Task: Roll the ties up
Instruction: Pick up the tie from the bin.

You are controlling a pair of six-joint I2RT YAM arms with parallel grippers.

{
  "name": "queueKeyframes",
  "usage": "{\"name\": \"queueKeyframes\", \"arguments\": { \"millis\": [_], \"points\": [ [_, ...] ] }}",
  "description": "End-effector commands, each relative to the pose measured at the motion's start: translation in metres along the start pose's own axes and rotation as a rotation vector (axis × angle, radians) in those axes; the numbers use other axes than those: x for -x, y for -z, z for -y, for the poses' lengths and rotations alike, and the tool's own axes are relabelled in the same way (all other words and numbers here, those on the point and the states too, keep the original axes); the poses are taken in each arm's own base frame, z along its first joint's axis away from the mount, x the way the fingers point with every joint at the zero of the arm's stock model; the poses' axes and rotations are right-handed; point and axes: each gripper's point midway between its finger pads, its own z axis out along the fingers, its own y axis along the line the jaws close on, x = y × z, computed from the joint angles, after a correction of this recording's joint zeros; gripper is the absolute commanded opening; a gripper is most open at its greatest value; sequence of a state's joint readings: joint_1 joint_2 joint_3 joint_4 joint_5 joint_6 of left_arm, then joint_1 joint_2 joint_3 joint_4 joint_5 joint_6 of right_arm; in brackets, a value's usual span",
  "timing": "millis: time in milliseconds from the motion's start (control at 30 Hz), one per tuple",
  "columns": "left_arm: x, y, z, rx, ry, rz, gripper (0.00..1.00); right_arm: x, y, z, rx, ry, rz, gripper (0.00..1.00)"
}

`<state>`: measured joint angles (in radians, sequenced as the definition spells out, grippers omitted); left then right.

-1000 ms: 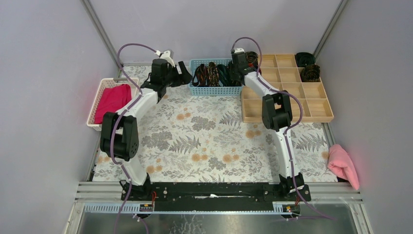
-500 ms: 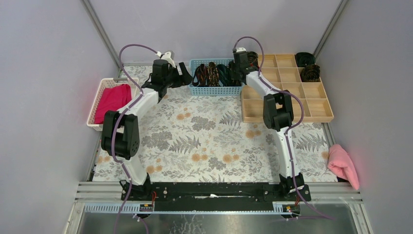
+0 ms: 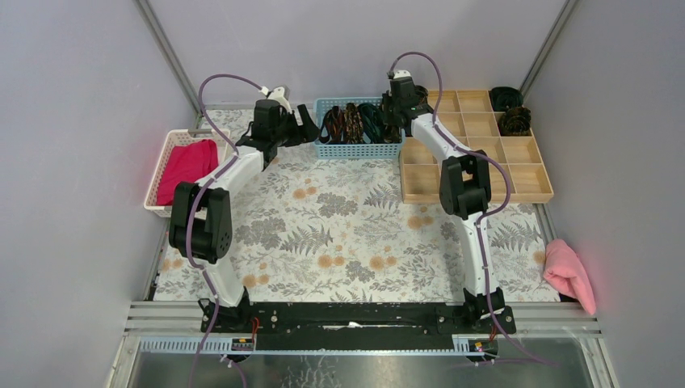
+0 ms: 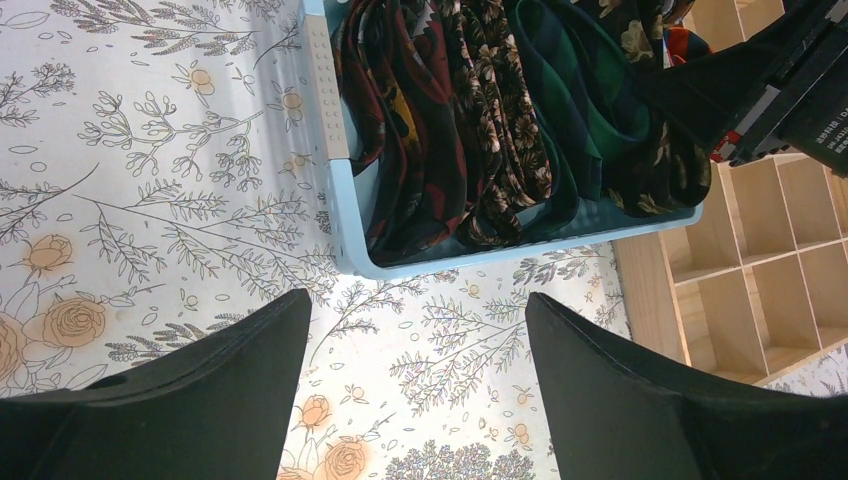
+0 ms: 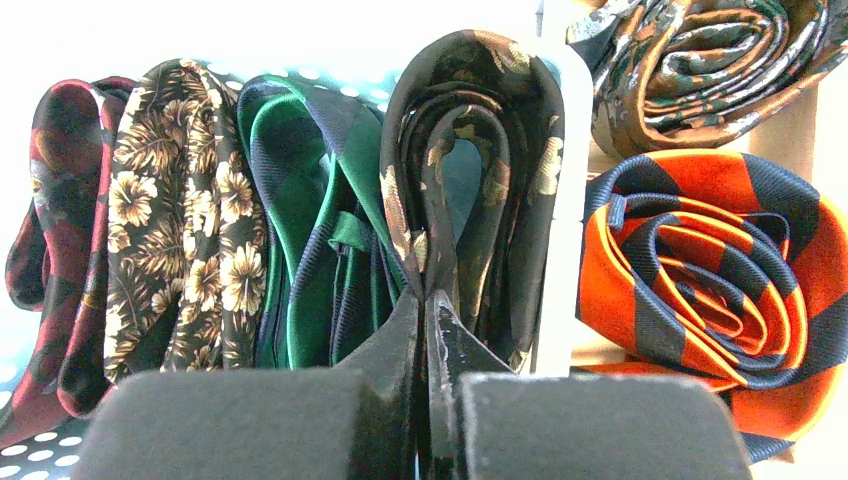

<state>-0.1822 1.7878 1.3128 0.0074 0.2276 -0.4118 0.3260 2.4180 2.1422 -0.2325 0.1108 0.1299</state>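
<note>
Ties (image 3: 355, 123) of dark patterned fabric stand folded side by side in a light blue perforated plastic basket (image 3: 355, 150) at the far edge of the floral-printed tablecloth (image 3: 339, 226). They are dark red, black with gold-brown flowers, green with navy stripes, and a black tie with gold-brown flecks (image 5: 470, 150) at the basket's right end. The right gripper (image 5: 428, 330) reaches into that end, its fingers pressed together on the lower folds of the black flecked tie. Just beside it, in the wooden compartment tray (image 3: 485, 174), lie an orange-and-navy striped coil (image 5: 720, 270) and a green-brown patterned coil (image 5: 700, 60). The left gripper (image 4: 415, 310) hovers over the cloth by the basket's left near corner, fingers spread wide, holding nothing. Two more dark coils (image 3: 514, 121) sit in the tray's far right compartments.
</note>
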Motion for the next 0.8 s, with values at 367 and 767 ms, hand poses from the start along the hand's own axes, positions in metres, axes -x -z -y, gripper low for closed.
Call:
{"name": "queueKeyframes", "arguments": {
  "millis": [367, 767],
  "points": [
    [0.003, -0.005, -0.006, 0.000, -0.029, 0.012, 0.86, 0.039, 0.009, -0.003, 0.025, -0.021, 0.082, 0.17],
    [-0.003, -0.009, -0.009, 0.002, -0.032, -0.004, 0.86, 0.025, -0.006, 0.001, 0.037, -0.035, 0.051, 0.43]
  ]
}}
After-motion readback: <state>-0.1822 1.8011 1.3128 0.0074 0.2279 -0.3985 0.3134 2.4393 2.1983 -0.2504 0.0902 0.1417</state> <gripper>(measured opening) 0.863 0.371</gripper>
